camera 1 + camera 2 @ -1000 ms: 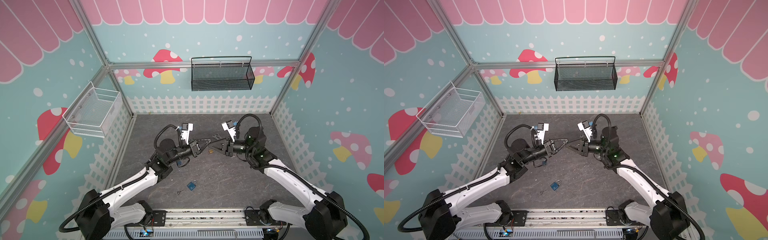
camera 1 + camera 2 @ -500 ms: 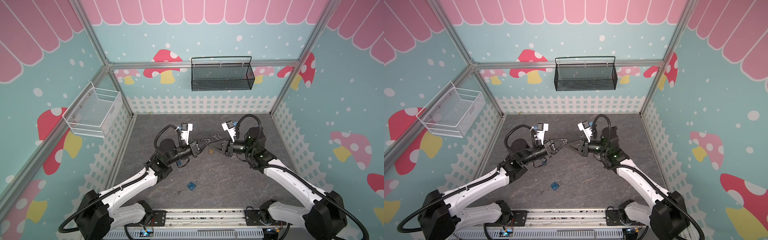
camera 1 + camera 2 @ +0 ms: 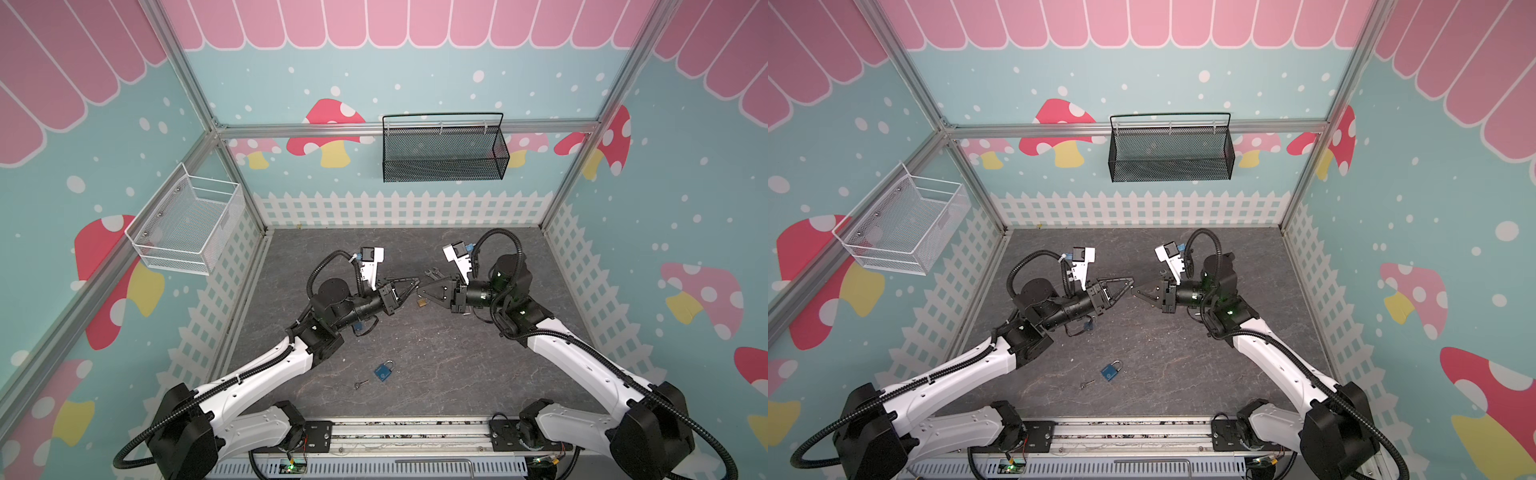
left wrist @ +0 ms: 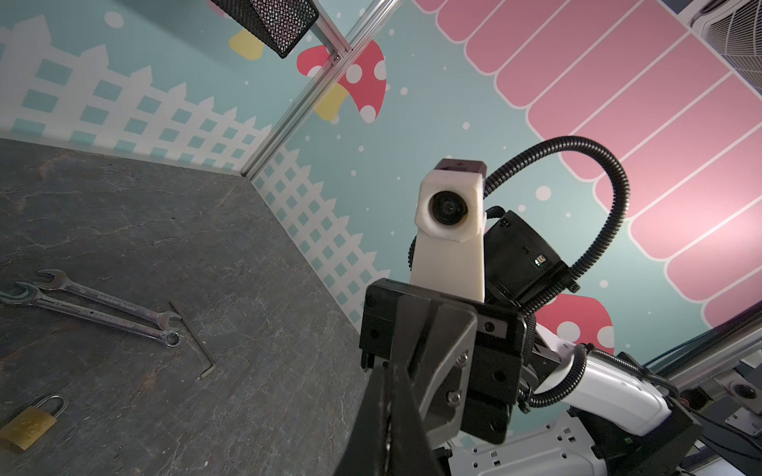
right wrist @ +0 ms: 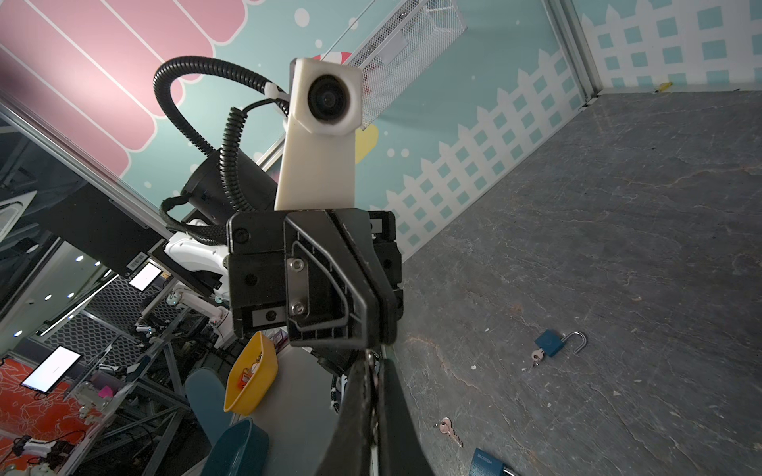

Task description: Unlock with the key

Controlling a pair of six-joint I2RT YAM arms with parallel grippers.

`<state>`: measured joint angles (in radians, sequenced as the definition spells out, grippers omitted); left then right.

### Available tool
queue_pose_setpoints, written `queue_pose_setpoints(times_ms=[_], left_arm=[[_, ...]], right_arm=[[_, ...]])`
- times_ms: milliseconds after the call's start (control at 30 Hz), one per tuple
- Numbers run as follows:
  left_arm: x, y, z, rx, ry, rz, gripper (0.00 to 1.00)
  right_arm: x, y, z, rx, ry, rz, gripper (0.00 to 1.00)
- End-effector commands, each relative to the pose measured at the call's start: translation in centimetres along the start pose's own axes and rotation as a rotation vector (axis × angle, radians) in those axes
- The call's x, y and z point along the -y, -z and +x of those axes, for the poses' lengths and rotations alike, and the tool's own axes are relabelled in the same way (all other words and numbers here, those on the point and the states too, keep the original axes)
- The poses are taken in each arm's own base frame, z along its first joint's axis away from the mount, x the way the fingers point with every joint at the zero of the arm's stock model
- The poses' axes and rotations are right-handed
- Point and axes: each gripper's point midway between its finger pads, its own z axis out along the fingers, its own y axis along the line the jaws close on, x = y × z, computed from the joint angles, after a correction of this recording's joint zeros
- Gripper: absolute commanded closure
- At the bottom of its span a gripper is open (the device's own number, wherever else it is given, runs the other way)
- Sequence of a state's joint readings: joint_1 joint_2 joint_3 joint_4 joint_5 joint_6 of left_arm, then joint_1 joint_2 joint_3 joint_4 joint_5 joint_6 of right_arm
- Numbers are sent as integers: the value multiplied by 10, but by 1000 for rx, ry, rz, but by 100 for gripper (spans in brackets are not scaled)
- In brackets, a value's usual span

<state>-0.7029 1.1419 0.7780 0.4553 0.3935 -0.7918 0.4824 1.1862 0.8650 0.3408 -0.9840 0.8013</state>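
Brass padlock (image 3: 421, 302) lies beneath the closed left claw (image 3: 413, 283) and closed right claw (image 3: 420, 289).

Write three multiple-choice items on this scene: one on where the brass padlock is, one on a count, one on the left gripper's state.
1. The brass padlock lies:
A in the white wall basket
B on the grey floor
C in the black mesh basket

2. The wrenches on the floor number:
A one
B two
C four

3. The left gripper is:
A wide open
B clamped on a wrench
C shut

Answers:
1 B: it lies flat on the floor in a top view and in the left wrist view.
2 B: the left wrist view shows two side by side.
3 C: its jaws meet at the tips, with no wrench between them.
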Motion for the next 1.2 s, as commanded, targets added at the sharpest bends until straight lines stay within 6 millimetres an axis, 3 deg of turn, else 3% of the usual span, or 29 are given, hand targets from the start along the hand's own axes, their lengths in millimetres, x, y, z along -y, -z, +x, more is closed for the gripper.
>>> queue_pose_setpoints(times_ms=[0,100,167,300,533,800,1167], left_arm=[[1,5,-7,35,-24,-19,86],[-1,5,-7,31,-19,-24,54],[-8,6,-6,28,-6,-55,49],[-24,6,-2,2,-12,-132,44],[-78,-5,20,-165,-60,-387,41],[-133,-40,48,-373,-133,-528,40],[-211,-87,100,-632,-155,-656,40]], right_arm=[[4,3,0,8,4,22,100],[9,7,2,4,1,53,100],[15,10,6,-1,-5,76,100],[31,21,15,-8,-35,133,100],[75,46,46,-56,-48,365,100],[113,78,76,-115,-44,654,100],[137,94,106,-132,-122,767,100]])
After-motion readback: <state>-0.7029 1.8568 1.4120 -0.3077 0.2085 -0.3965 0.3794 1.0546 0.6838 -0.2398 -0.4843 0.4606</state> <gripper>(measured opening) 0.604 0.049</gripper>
